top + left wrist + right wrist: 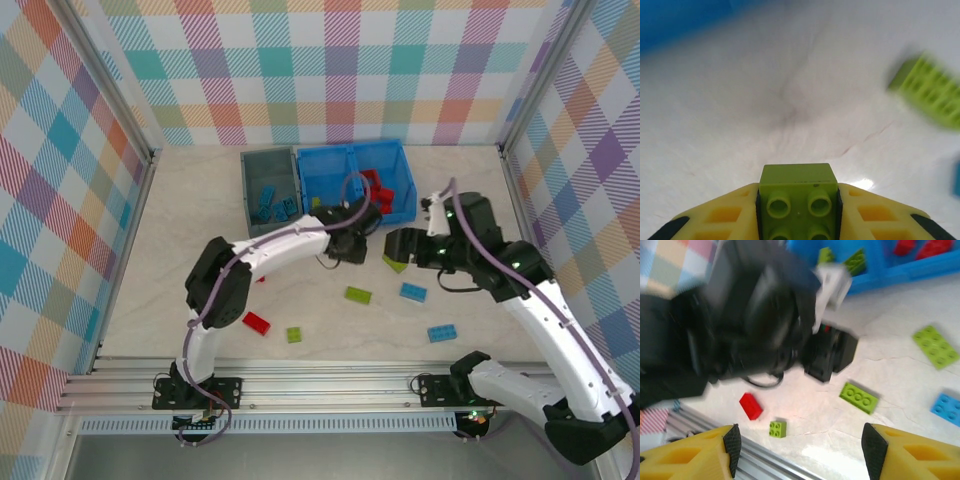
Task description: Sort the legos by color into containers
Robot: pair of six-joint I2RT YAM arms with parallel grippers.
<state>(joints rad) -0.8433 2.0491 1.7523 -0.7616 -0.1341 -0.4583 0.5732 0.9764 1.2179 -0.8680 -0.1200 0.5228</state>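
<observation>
Pinching a green brick [797, 184] just before the blue bin [330, 152], the left hand [799, 201] likely means it for that bin's green side, while the right hand [801, 447] hangs spread.

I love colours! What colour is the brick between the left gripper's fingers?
Lime green; the brick shows best in the left wrist view.

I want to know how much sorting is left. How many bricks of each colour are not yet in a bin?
Red bricks: 2
Lime green bricks: 4, three lying loose and one in the left gripper
Light blue bricks: 2
Total: 8
Any bricks hidden under the arms are not counted.
</observation>
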